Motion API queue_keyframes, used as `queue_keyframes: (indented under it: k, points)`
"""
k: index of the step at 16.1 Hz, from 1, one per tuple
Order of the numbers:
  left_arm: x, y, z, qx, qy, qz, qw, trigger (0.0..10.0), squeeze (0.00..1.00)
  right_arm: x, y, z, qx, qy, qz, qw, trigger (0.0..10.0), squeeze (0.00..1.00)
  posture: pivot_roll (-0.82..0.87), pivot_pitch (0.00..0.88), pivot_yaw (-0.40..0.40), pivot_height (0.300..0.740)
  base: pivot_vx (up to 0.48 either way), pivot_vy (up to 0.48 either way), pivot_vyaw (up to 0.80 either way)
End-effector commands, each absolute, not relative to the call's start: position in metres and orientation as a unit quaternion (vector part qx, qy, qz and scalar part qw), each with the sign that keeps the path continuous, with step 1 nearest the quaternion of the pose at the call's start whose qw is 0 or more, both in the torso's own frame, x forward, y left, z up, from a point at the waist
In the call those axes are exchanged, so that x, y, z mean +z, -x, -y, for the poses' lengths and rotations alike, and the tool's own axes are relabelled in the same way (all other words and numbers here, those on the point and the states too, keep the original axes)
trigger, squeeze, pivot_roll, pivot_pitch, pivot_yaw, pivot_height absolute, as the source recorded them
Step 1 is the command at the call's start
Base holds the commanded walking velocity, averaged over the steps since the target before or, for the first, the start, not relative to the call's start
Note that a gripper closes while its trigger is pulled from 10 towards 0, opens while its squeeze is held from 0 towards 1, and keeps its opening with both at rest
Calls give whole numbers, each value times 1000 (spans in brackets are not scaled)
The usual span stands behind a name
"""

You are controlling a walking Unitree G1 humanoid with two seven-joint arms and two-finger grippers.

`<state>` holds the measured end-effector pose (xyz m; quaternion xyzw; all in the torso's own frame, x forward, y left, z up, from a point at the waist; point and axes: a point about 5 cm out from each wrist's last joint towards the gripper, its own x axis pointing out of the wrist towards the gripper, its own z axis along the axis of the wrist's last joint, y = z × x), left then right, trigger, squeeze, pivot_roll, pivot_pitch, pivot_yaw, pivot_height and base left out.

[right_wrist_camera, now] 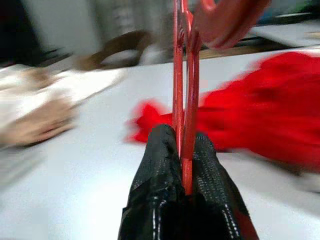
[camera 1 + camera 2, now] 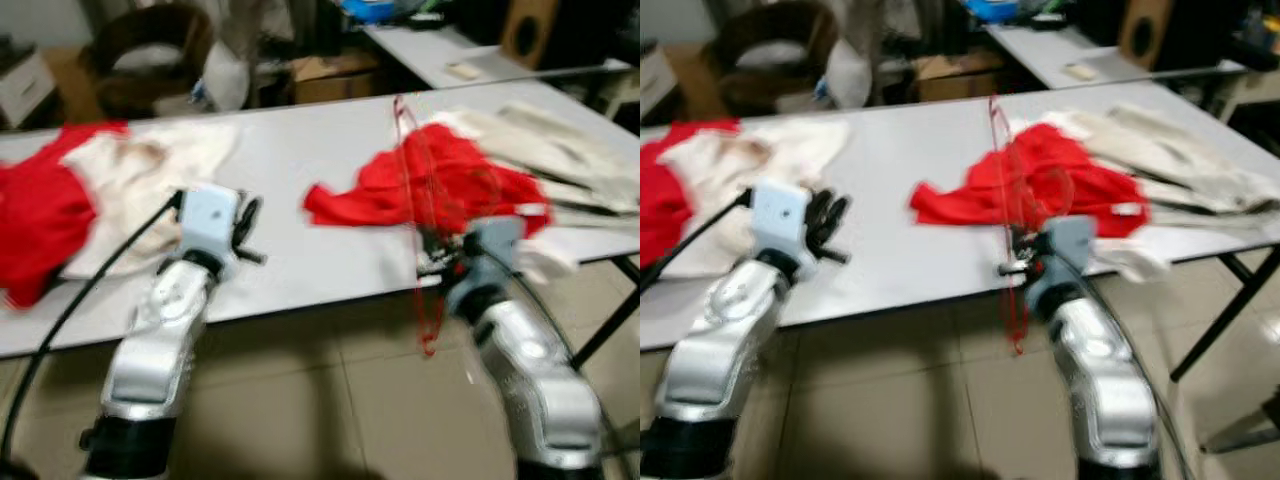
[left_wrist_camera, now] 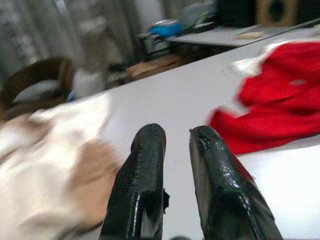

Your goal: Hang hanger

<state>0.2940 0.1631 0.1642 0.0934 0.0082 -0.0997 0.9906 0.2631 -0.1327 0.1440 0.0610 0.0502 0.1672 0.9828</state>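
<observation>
Hanger: a thin red wire hanger [image 2: 418,215] stood upright at centre right of the left eye view, its top reaching over the red garment and its lower end dangling past the surface's front edge.
Right gripper: the right gripper [image 1: 186,150] had its jaws pressed together on the hanger's wires, pinching them edge-on; judged, this grip kept the hanger vertical for carrying to a rail.
Hook: a thick red curve [image 1: 227,20] sat at the top of the right wrist view, probably the hanger's hook, kept free above the grip.
Red garment: a crumpled red garment [image 2: 440,185] lay on the surface just behind the hanger; whether they touched could not be told.
Left gripper: the left gripper [image 3: 172,150] hovered over the surface at centre left, jaws slightly spread and holding nothing, apparently idle.
Surface: the white surface [image 2: 300,250] also carried cream cloth [image 2: 150,170] and another red cloth [image 2: 35,220] at far left.
Progress: no rail was seen; hanging seemed not yet done.
</observation>
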Motion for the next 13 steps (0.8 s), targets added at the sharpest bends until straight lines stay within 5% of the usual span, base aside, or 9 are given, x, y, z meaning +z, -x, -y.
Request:
queue_keyframes:
  k: [1,10,13]
  points:
    - [169,-294,-158,-106,-94,4,990,10000,0,148,-262,141,158,-34,-37,986,10000,0,-85,0,45,740,0,450,0]
    - [160,-298,-156,-119,-85,1,989,10000,0,145,-263,150,120,-47,-35,991,10000,0,-114,0,62,740,0,451,0]
    - [159,-294,-155,-151,-29,10,988,10000,0,137,-260,142,147,-51,-57,986,10000,0,-111,0,65,740,0,0,0]
